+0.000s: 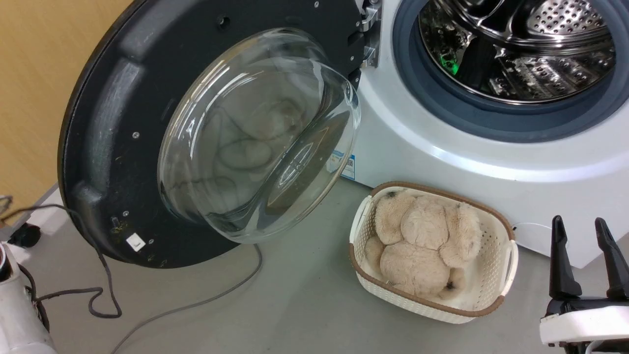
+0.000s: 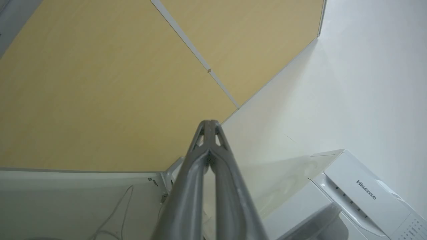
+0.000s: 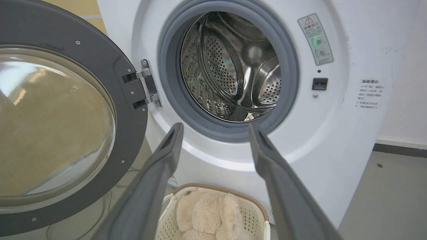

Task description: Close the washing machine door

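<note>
The washing machine door [image 1: 98, 147] stands swung wide open to the left, its matte inner face and bulging glass bowl [image 1: 255, 137] toward me. In the right wrist view the door [image 3: 130, 110] hangs on its hinge left of the drum. The white washing machine [image 1: 442, 147] shows its steel drum [image 1: 521, 44] and blue-grey gasket. My right gripper [image 1: 585, 228] is open at the lower right, well clear of the door; its fingers [image 3: 160, 166] frame the drum [image 3: 233, 66]. My left gripper [image 2: 209, 124] is shut on nothing, pointing slightly up at the wall left of the washing machine [image 2: 350, 200].
A white woven basket [image 1: 501, 265] holding a beige plush toy [image 1: 422, 241] sits on the grey floor in front of the machine, between door and right gripper. Grey cables [image 1: 103, 295] trail across the floor under the door. A yellow wall panel [image 1: 29, 73] stands behind the door.
</note>
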`<state>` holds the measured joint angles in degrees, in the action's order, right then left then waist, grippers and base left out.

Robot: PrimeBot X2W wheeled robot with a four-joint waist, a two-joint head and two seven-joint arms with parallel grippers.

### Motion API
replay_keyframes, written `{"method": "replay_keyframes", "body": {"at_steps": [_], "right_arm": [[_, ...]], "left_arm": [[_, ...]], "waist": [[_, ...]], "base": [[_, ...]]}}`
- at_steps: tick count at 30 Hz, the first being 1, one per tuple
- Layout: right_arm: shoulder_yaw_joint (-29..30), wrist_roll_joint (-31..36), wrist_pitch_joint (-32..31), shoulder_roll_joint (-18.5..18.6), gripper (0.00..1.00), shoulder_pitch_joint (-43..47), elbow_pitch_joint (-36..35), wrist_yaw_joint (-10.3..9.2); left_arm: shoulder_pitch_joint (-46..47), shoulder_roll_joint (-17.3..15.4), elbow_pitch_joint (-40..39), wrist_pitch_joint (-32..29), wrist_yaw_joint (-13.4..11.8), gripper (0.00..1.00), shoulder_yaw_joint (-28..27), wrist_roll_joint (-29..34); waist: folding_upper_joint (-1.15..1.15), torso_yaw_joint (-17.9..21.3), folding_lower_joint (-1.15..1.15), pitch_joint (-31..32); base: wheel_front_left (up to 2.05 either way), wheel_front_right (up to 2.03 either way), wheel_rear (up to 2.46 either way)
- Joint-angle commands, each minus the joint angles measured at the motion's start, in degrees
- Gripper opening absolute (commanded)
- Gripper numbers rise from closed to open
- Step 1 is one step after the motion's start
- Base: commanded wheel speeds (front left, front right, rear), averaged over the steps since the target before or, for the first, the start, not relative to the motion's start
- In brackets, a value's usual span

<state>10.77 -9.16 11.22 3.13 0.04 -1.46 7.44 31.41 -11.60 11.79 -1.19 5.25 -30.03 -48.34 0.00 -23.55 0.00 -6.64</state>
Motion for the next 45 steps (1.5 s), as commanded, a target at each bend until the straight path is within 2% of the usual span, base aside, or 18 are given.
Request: {"method": "replay_keyframes", "body": {"at_steps": [1, 9, 17, 30, 36, 40, 45], "right_arm": [[0.47, -0.54, 0.65, -0.19, 1.00, -1.03, -0.22, 0.04], [1.16, -0.43, 1.60, -0.21, 1.00, -1.46, -0.58, 0.04], [1.62, -0.82, 2.56, -0.23, 1.00, -1.87, -0.88, 0.04], [2.20, -1.46, 3.78, -0.25, 1.00, -3.09, -1.15, 0.05], [2.49, -2.35, 3.78, -0.25, 1.00, -3.06, -0.86, 0.05], [2.69, -2.77, 3.78, -0.25, 1.00, -2.61, -0.72, 0.05], [3.37, -3.24, 3.78, -0.25, 1.00, -2.38, -0.35, 0.05]], "left_arm": [[1.52, -0.42, 2.73, -3.67, 0.49, 0.00, -1.28, -5.45], [0.26, -1.96, 8.82, -12.47, 1.09, 0.00, -2.29, -16.92], [-2.14, -0.47, 9.17, -18.88, 1.59, 0.00, -1.61, -27.54], [-8.14, 1.03, 7.03, -26.46, 2.24, 0.00, 5.87, -35.19], [-14.73, 1.19, 1.65, -29.31, 2.24, 0.00, 9.38, -36.83], [-19.89, 2.48, -4.46, -31.15, 2.24, 0.00, 11.35, -38.74], [-25.97, 4.05, -12.46, -33.06, 2.24, 0.00, 17.06, -37.65]], "waist": [[0.00, -0.51, 0.00, -0.54], [0.00, -1.68, 0.00, -1.83], [0.00, -2.74, 0.00, -2.92], [0.00, -3.99, 0.00, -5.00], [0.00, -2.76, 0.00, -4.42], [0.00, -2.63, 0.00, -3.75], [0.00, -3.19, 0.00, -2.83]], "base": [[0.00, 0.00, 0.00], [0.00, 0.00, 0.00], [0.00, 0.00, 0.00], [0.00, 0.00, 0.00], [0.00, 0.00, 0.00], [0.00, 0.00, 0.00], [0.00, 0.00, 0.00]]}}
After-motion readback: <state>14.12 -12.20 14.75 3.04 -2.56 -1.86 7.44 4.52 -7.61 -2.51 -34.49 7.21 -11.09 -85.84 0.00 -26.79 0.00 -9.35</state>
